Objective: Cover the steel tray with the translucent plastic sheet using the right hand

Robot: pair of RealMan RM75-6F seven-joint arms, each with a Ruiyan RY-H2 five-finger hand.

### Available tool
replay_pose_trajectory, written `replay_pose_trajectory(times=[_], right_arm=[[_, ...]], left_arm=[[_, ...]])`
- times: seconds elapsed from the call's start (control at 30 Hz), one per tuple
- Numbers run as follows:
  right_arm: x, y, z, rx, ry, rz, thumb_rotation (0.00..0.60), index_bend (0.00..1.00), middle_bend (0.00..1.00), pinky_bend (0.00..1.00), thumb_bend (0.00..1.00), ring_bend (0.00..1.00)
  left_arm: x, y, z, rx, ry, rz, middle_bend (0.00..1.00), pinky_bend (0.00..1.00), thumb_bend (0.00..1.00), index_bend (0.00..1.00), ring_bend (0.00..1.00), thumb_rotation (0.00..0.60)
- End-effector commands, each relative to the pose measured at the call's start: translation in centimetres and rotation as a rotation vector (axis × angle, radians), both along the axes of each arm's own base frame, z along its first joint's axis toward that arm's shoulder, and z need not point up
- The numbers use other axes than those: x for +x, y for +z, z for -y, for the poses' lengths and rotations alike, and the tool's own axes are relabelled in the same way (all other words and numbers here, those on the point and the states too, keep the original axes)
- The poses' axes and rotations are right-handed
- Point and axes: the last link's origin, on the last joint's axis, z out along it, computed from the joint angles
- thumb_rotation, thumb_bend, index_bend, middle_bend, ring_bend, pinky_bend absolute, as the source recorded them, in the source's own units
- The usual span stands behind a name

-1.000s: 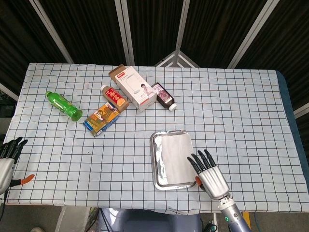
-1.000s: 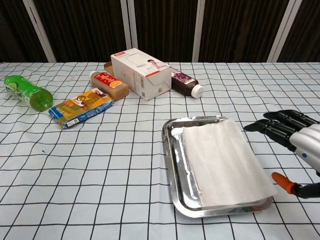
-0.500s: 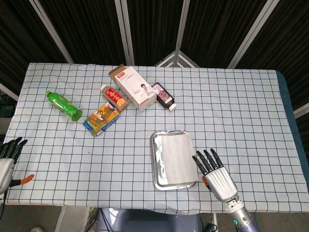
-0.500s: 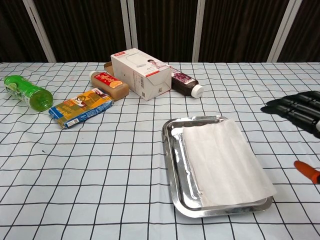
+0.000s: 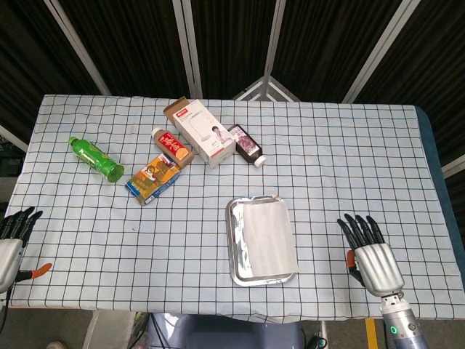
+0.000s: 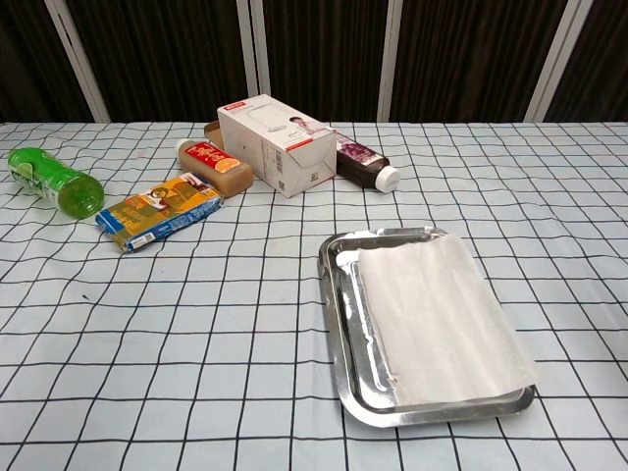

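The steel tray (image 5: 235,247) (image 6: 336,324) lies near the table's front edge, right of centre. The translucent plastic sheet (image 5: 268,235) (image 6: 437,316) lies flat on it and covers most of it, leaving a strip of bare steel along the tray's left side. My right hand (image 5: 372,254) hovers well to the right of the tray, fingers spread, holding nothing; the chest view does not show it. My left hand (image 5: 10,242) sits at the far left front corner, fingers apart and empty.
At the back left lie a white carton (image 5: 203,131) (image 6: 277,143), a dark bottle (image 5: 247,145) (image 6: 366,163), a brown bottle (image 5: 172,147) (image 6: 214,164), a snack pack (image 5: 152,179) (image 6: 157,212) and a green bottle (image 5: 95,158) (image 6: 51,181). Checked tablecloth (image 5: 349,167) spans the right side.
My right hand has drawn away from the tray's front right corner, moving right and leaving the chest view. The sheet stays lying on the tray. The left hand has not moved.
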Motion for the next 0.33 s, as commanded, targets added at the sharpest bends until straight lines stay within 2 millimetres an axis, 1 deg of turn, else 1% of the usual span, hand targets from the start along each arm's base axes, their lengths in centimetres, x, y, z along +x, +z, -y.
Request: replay_pose_trajectory(times=[0.03, 0.1, 0.13, 0.17, 0.23, 0.33], right_arm=[[-0.4, 0.6, 0.4, -0.036, -0.005, -0.023, 0.6, 0.01, 0.06, 0.0, 0.83, 0.0], [-0.7, 0.8, 0.7, -0.048, -0.046, 0.001, 0.6, 0.0, 0.05, 0.0, 0.82, 0.0], [-0.7, 0.9, 0.8, -0.064, -0.056, 0.011, 0.6, 0.0, 0.05, 0.0, 0.78, 0.0], [-0.7, 0.9, 0.8, -0.068, -0.059, 0.013, 0.6, 0.0, 0.04, 0.0, 0.74, 0.0], [-0.7, 1.0, 0.9, -0.082, -0.067, 0.019, 0.6, 0.0, 0.01, 0.0, 0.6, 0.0], [-0.9, 1.6, 1.0, -0.129, -0.081, -0.001, 0.6, 0.0, 0.0, 0.0, 0.49, 0.0]], left_arm=[[-0.1, 0.1, 0.0, 0.006, -0.001, 0.0, 0.0, 0.0, 0.0, 0.0, 0.0, 0.6], [-0.1, 0.1, 0.0, 0.005, -0.002, -0.002, 0.0, 0.0, 0.0, 0.0, 0.0, 0.6], [-0.1, 0.1, 0.0, 0.003, -0.002, -0.001, 0.0, 0.0, 0.0, 0.0, 0.0, 0.6], [-0.1, 0.1, -0.1, 0.003, -0.003, -0.002, 0.0, 0.0, 0.0, 0.0, 0.0, 0.6], [-0.1, 0.1, -0.1, 0.003, -0.006, -0.003, 0.0, 0.0, 0.0, 0.0, 0.0, 0.6], [-0.1, 0.1, 0.0, 0.005, -0.011, -0.005, 0.0, 0.0, 0.0, 0.0, 0.0, 0.6]])
